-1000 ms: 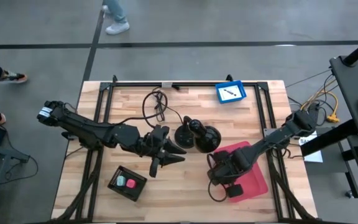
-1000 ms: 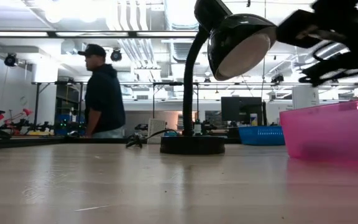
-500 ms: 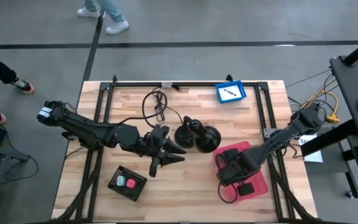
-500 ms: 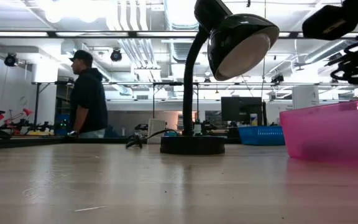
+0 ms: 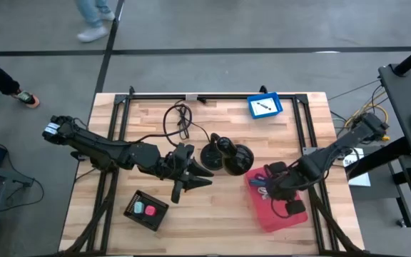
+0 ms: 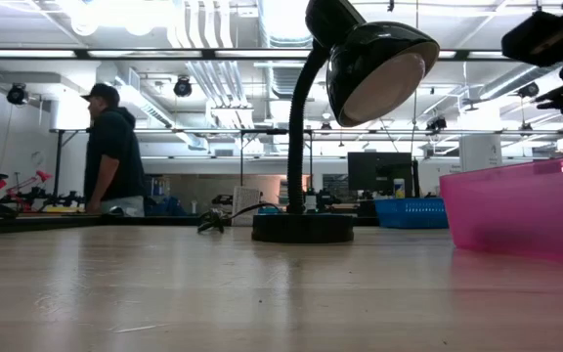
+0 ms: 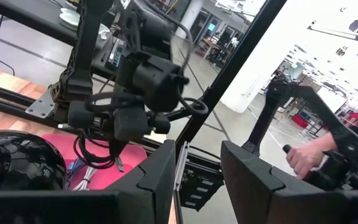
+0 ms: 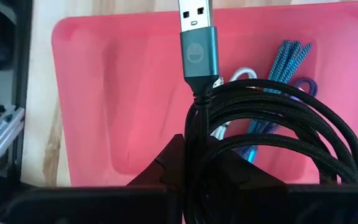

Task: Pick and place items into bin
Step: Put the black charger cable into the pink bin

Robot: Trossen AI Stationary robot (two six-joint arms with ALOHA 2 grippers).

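Braided black cable (image 8: 272, 130); glossy pink bin (image 8: 117, 93)

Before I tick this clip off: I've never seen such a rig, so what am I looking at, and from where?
Two dark robot arms work at a wooden table. One camera looks straight down, one sits at table height, and one rides on each wrist. On the table: a black desk lamp, a pink bin, a small black tray and a blue basket. The right pincer is shut on a coiled black cable above the bin, where blue braided cables already lie. The left pincer waits beside the lamp, open and empty.
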